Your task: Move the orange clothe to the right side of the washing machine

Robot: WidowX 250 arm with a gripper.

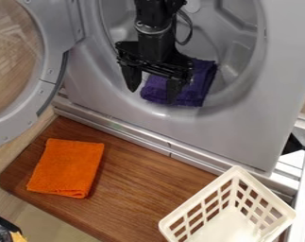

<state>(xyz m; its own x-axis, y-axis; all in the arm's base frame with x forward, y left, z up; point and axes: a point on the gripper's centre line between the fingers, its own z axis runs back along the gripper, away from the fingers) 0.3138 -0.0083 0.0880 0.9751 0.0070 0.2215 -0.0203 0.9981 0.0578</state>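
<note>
Well, the black gripper [153, 93] hangs at the round opening of the washing machine [142, 118], its fingers spread apart, with a purple cloth [202, 84] lying at the drum's lower edge, partly behind one finger. Down from there, the orange cloth [67, 165] lies flat on the left part of a brown wooden board [139, 189], near the open round door [52, 66], while a cream slotted basket [199, 203] sits well apart from it, at the lower right.

The orange cloth [66, 168] looks rough and matt, the purple cloth [204, 85] matt and textured. The surface [139, 201] is smooth wood, faintly glossy; the basket [235, 172], smooth plastic; the washing machine [243, 142], smooth and satiny.
</note>
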